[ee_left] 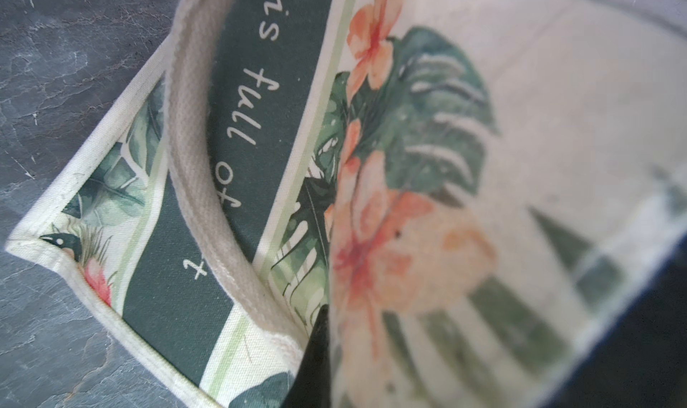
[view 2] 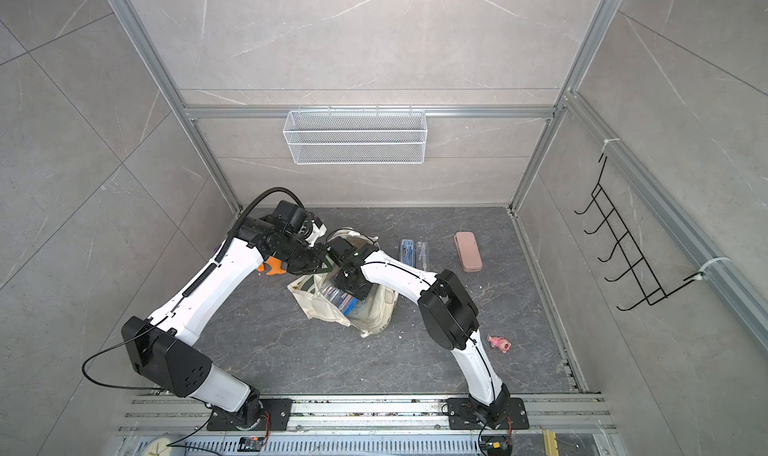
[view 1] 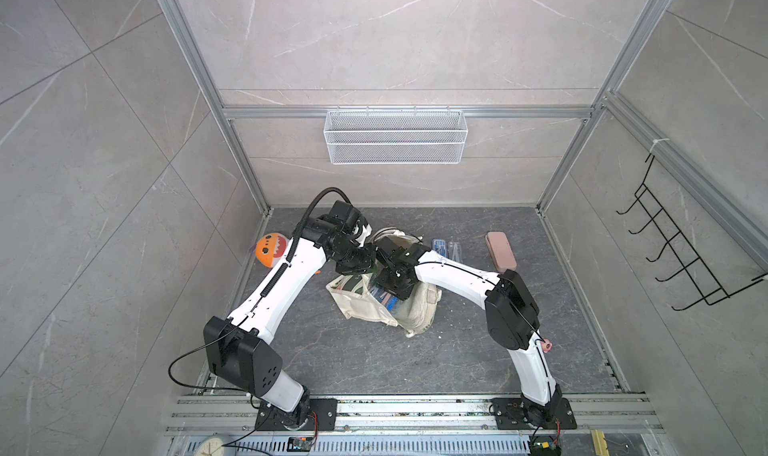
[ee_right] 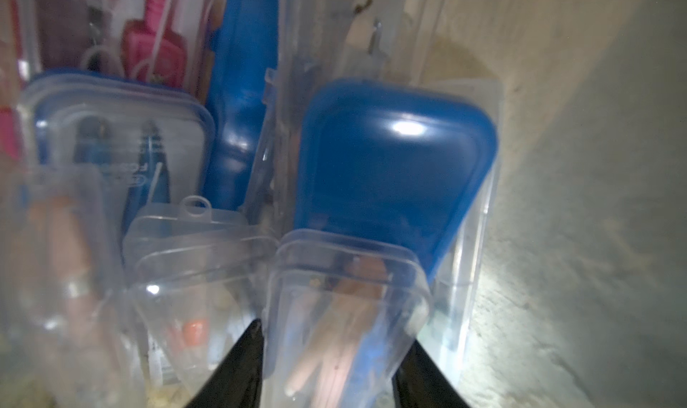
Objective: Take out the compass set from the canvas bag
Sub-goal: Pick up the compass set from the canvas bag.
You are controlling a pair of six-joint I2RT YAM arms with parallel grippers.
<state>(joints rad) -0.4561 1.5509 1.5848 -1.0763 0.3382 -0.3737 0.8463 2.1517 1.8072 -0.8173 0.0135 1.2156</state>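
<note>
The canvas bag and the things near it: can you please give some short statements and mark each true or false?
1. The canvas bag hangs on a wall hook. False: it lies on the table between the arms.
2. The left gripper is shut on the bag's cloth. True.
3. The right gripper is inside the bag, its fingers on either side of a clear case. True.
4. The pink case is in the bag. False: it lies on the table, apart.

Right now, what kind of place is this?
Probably a robot test cell: aluminium frame around tile-look panels, left arm and right arm bolted to a base rail, wire basket hanging from the frame.
</note>
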